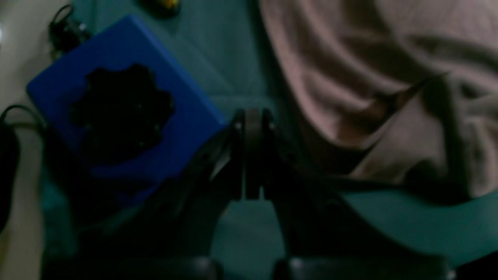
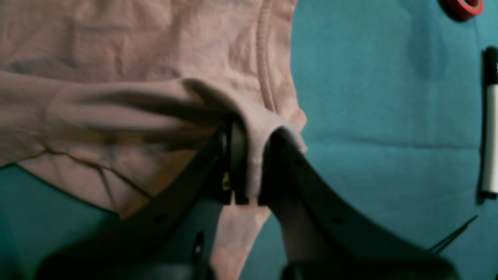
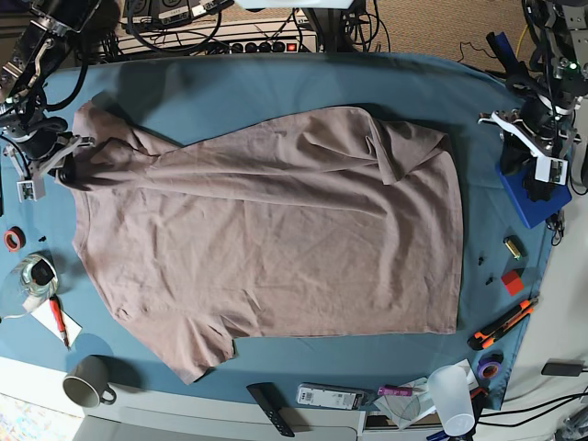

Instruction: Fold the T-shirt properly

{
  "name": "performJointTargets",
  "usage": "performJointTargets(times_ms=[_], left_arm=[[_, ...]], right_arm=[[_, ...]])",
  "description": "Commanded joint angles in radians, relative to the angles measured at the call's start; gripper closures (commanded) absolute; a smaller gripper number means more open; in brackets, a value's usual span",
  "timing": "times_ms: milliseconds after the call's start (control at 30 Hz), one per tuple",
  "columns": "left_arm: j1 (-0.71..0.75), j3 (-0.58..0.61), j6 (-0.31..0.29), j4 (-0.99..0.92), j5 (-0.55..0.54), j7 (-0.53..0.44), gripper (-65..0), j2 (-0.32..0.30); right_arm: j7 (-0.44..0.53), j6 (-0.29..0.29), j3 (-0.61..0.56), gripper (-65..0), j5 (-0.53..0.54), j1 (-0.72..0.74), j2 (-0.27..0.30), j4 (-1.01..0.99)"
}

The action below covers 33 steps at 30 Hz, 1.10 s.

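The mauve T-shirt [image 3: 276,239] lies spread out and wrinkled over the teal cloth, with one sleeve at the front and a folded-over part at the back right. My right gripper [image 2: 253,163] is shut on a fold of the shirt's edge. In the base view this gripper [image 3: 62,152] stands at the shirt's left corner and holds it well above the table. At the table's right edge, apart from the shirt [image 1: 369,77], my left gripper [image 1: 253,120] is shut with nothing between its fingers. From the base view it [image 3: 503,124] hangs beside a blue box.
A blue box [image 1: 116,105] sits next to the left gripper. A red tape roll [image 2: 463,7] and a marker [image 2: 491,124] lie near the right gripper. A mug [image 3: 87,381], a remote [image 3: 271,407], a plastic cup [image 3: 452,395] and a box cutter [image 3: 501,322] line the front edge.
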Motion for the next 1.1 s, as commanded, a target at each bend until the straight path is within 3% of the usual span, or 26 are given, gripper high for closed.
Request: performJointTargets(times_ms=[0, 67, 133, 200, 467, 633, 767, 933, 1067], left_arm=[[-0.011, -0.007, -0.024, 0.018, -0.012, -0.033, 0.0, -0.003], [-0.028, -0.007, -0.080, 0.018, -0.011, -0.032, 0.0, 0.019], [-0.040, 0.006, -0.128, 0.018, -0.011, -0.035, -10.2, 0.045], [-0.046, 0.054, -0.131, 0.018, -0.010, -0.035, -18.6, 0.061], [-0.080, 0.267, -0.108, 0.018, 0.176, -0.072, -19.0, 0.090], [-0.098, 0.295, -0.118, 0.018, 0.173, -0.072, -19.6, 0.119], [-0.119, 0.328, -0.138, 0.018, 0.175, -0.072, -26.2, 0.138], [-0.142, 0.410, -0.082, 0.018, 0.320, -0.075, -26.3, 0.140], [-0.150, 0.418, -0.081, 0.018, 0.332, -0.076, -26.3, 0.140]], right_arm=[[0.017, -0.001, 0.008, 0.0, 0.005, 0.008, 0.023, 0.016], [0.012, -0.001, 0.008, 0.0, 0.005, 0.008, 0.023, 0.016], [0.004, -0.002, 0.008, 0.0, 0.005, 0.008, 0.023, 0.016], [0.000, -0.002, 0.008, 0.0, 0.005, 0.008, 0.023, 0.016], [-0.013, -0.001, 0.008, 0.0, 0.005, 0.008, 0.023, 0.016], [-0.016, -0.001, 0.008, 0.0, 0.005, 0.008, 0.023, 0.016], [-0.018, -0.001, 0.008, 0.0, 0.005, 0.008, 0.023, 0.016], [-0.032, -0.001, 0.008, 0.0, 0.005, 0.008, 0.023, 0.016], [-0.034, -0.001, 0.008, 0.0, 0.004, 0.008, 0.023, 0.016]])
